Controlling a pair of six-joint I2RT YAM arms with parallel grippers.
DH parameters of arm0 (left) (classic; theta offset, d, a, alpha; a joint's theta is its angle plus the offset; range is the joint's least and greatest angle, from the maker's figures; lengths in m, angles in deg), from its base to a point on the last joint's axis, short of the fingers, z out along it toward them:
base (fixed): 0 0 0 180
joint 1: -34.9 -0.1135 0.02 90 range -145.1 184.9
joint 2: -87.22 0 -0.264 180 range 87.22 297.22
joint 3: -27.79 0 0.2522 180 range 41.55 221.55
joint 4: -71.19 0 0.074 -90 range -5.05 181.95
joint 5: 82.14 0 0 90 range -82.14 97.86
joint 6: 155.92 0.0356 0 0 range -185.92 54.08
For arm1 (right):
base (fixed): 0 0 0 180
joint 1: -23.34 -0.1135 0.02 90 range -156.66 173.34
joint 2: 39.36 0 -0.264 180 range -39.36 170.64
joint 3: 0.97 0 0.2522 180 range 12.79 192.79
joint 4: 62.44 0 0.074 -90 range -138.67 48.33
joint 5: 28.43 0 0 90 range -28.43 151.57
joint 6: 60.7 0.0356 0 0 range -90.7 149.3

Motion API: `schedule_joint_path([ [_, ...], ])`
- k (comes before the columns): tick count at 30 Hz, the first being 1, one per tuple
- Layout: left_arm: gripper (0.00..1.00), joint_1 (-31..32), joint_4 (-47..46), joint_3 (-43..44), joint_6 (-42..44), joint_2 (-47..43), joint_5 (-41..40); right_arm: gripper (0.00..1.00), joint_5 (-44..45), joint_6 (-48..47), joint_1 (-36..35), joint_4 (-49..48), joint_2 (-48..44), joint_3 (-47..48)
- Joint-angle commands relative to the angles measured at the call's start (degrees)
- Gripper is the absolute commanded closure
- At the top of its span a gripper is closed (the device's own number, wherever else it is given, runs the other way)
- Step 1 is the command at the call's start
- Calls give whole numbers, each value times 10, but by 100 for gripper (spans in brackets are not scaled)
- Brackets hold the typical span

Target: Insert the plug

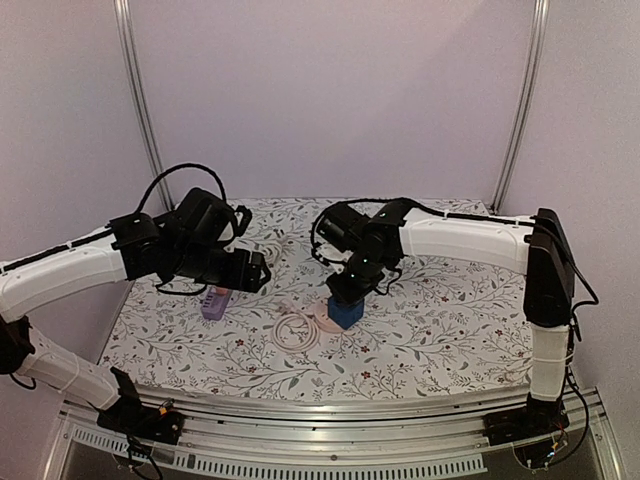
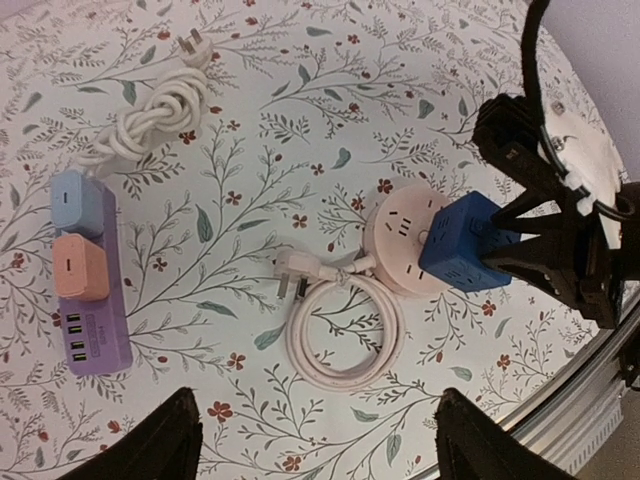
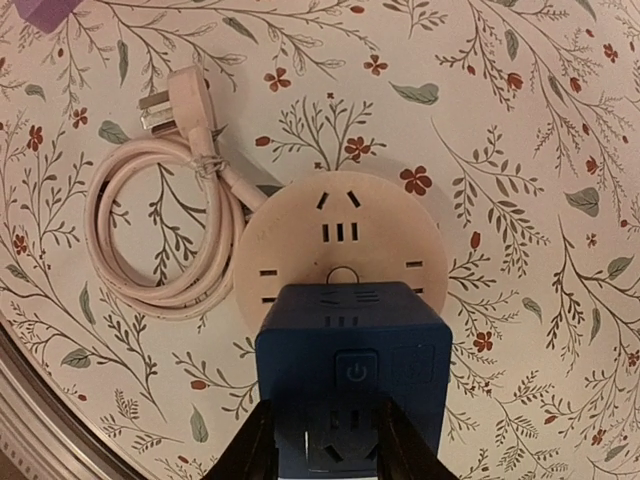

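We see the blue cube plug [image 3: 350, 345] sitting on the right side of the round pink socket hub [image 3: 340, 225], near the middle of the table. It covers the hub's right-hand slots and leaves the left ones bare. Its face with the power button is turned towards the right wrist camera. From these angles we cannot tell whether its prongs are seated in the hub or only rest on it.

The right gripper [image 3: 330, 440] is at the cube, both dark fingers in front of its power-button face, not around it.

The hub's pink cord [image 3: 150, 250] lies coiled on the cloth just to its left, and its three-pin plug [image 3: 175, 100] lies flat beyond the coil.

Well to the left, a purple power strip [image 2: 90, 320] lies on the table [image 2: 250, 180] with a blue adapter [image 2: 75, 200] and a peach adapter [image 2: 80, 265] standing side by side in it. A knotted white cable [image 2: 150, 120] lies just past the strip's far end.

The left gripper [image 2: 325, 450] hangs above the cloth near the strip, its fingers wide apart with nothing between them.
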Motion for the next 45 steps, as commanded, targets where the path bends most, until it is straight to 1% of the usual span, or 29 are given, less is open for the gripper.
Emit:
schedule_joint_path([
  [1,19,-3,20,9,7,-26,-6,65,-17,8,-10,75,22,61],
  [9,19,-3,31,12,3,-47,-12,62,-18,17,-10,98,15,156],
  [14,19,-3,32,12,-3,-57,-14,57,-11,30,-9,95,-3,190],
  [20,19,-3,38,16,-7,-74,-26,48,1,48,-3,73,-36,186],
  [23,19,-3,49,24,-6,-88,-42,47,0,54,2,62,-52,177],
  [25,18,-3,58,32,-3,-98,-60,47,-2,56,10,49,-72,158],
  [27,14,-3,75,41,-3,-108,-90,42,-6,62,22,31,-98,129],
  [28,11,-3,81,43,-1,-116,-103,33,-8,67,30,19,-110,112],
  [30,6,-3,90,44,2,-133,-125,9,-9,76,47,-3,-141,71],
  [31,2,-3,93,44,3,-142,-136,2,-11,83,56,-16,-164,49],
  [32,1,-3,98,44,3,-150,-146,1,-14,86,67,-27,-183,28],
  [37,1,-3,119,44,9,-180,-187,1,-16,97,113,-52,-253,-53],
  [40,1,-4,130,47,17,-197,-216,1,19,99,133,-62,-280,-94],
  [45,1,-6,165,61,39,-218,-291,1,50,110,164,-91,-336,-156],
])
